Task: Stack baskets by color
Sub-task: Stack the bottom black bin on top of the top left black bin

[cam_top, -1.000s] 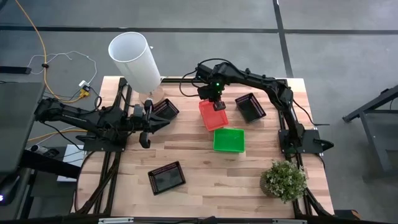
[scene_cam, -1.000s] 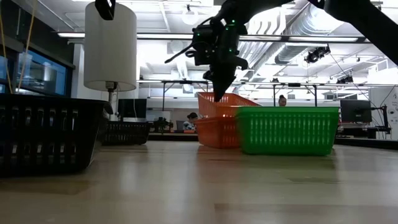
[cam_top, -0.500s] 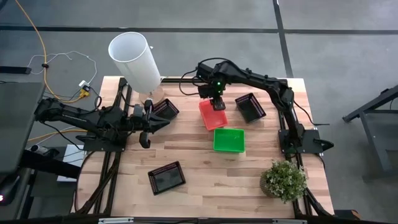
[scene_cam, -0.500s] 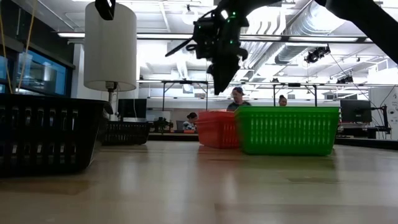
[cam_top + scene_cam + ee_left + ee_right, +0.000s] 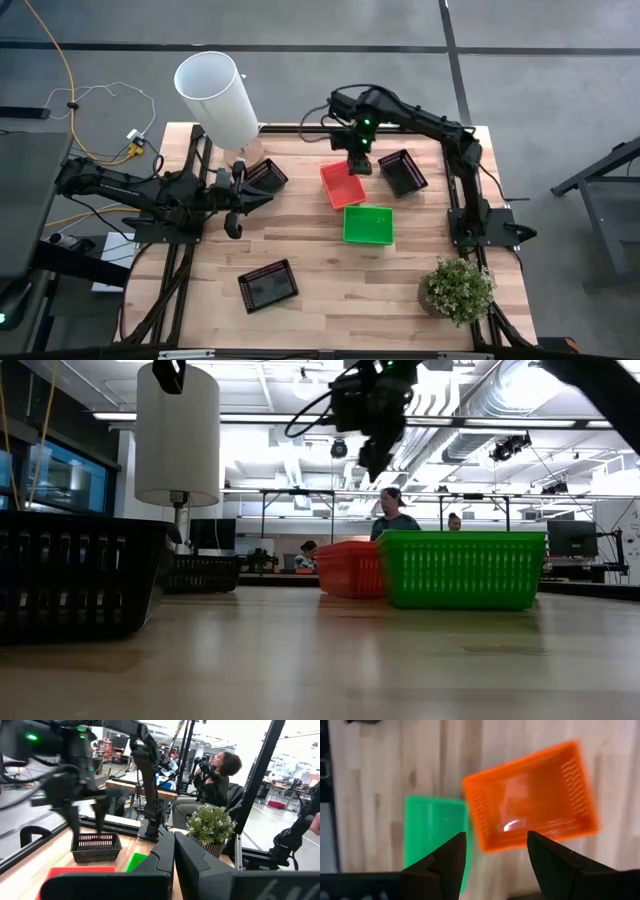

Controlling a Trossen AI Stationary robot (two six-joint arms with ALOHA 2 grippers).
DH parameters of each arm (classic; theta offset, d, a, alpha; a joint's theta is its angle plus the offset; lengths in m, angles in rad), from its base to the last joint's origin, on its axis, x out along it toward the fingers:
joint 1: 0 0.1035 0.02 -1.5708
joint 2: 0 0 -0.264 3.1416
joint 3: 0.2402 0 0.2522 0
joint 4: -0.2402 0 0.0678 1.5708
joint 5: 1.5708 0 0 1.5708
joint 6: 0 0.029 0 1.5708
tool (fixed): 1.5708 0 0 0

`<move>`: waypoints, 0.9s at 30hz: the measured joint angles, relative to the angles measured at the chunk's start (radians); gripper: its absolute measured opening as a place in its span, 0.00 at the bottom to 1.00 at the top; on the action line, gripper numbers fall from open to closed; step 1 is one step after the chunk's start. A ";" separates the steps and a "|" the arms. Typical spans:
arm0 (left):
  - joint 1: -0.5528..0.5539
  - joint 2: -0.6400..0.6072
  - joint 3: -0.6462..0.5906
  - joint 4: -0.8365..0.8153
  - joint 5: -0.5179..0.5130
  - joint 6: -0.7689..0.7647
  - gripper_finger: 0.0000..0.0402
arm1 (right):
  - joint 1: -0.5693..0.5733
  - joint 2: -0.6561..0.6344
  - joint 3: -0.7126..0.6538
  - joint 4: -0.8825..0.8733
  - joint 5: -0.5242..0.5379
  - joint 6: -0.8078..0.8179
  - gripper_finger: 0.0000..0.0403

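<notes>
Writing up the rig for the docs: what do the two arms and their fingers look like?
Both arms are dark, jointed metal with black cabling along the links. The right gripper has a lit green indicator just above it on the wrist; its fingers are dark, tapered and wedge-shaped. The left gripper has matching dark fingers with smooth flat faces.

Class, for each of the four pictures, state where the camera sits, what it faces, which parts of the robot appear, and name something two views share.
High view: above, facing straight down on the table; both arms show whole.
Low view: at tabletop height, facing the room; the right pincer hangs above the red basket.
Left wrist view: on the left arm, over the shut left pincer toward the potted plant.
Right wrist view: on the right arm, looking down between open fingers.
Shared: the red basket beside the green basket shows in all four.
</notes>
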 joint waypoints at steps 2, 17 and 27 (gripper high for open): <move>0.000 0.000 0.000 -0.013 0.000 0.001 0.00 | 0.009 -0.062 -0.091 0.020 -0.002 0.019 0.49; 0.000 0.000 0.000 -0.013 -0.027 0.009 0.00 | 0.258 -0.988 -1.256 1.188 0.125 0.815 0.49; 0.000 0.000 0.000 -0.013 -0.026 0.008 0.00 | 0.455 -1.129 -1.600 1.922 0.502 0.779 0.49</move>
